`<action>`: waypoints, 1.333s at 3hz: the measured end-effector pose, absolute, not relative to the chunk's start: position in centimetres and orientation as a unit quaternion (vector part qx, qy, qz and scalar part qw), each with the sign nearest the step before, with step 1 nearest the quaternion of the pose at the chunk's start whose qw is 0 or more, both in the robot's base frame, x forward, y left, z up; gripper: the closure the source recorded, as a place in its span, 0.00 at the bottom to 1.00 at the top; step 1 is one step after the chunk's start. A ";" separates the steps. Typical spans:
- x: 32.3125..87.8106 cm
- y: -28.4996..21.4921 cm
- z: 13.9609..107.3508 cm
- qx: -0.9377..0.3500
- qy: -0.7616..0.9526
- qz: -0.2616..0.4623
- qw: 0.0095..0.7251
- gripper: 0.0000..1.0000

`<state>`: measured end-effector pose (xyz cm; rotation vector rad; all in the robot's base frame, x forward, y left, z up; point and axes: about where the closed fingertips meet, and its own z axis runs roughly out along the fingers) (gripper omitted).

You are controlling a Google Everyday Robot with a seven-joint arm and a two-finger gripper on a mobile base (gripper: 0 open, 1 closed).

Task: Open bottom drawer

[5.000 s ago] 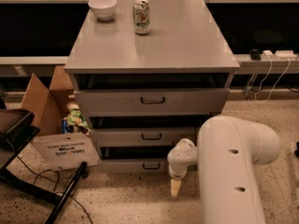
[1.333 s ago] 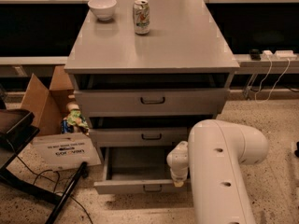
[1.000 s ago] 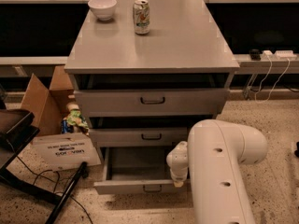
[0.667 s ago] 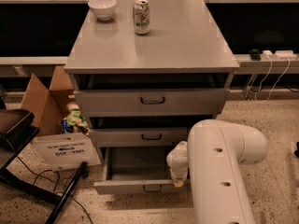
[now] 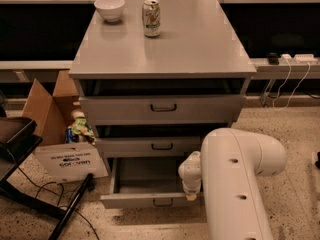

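The bottom drawer (image 5: 131,201) of the grey cabinet (image 5: 200,49) stands pulled out toward me, and its plain grey tray (image 5: 145,176) shows empty inside. Its small dark handle (image 5: 162,202) sits at the centre of the front panel. My gripper (image 5: 190,194) hangs at the end of the white arm (image 5: 240,184), at the right end of the drawer's front, just right of the handle. The middle drawer (image 5: 150,146) and the top drawer (image 5: 163,108) are shut.
A white bowl (image 5: 109,8) and a drink can (image 5: 151,18) stand on the cabinet top. A cardboard box (image 5: 42,109) with a white printed front and a black chair (image 5: 15,134) stand on the floor at the left. Cables (image 5: 290,84) hang at the right.
Five seconds ago the bottom drawer was shut with my gripper in front of it; now it is pulled out. Over the last second nothing has visibly moved.
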<state>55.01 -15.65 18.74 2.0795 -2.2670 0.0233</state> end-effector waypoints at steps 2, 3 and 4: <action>55.0 -15.7 18.7 0.676 -0.737 0.008 0.033 0.00; 55.0 -15.7 18.7 0.676 -0.737 0.007 0.033 0.00; 50.1 -17.3 16.4 0.671 -0.739 -0.016 0.054 0.19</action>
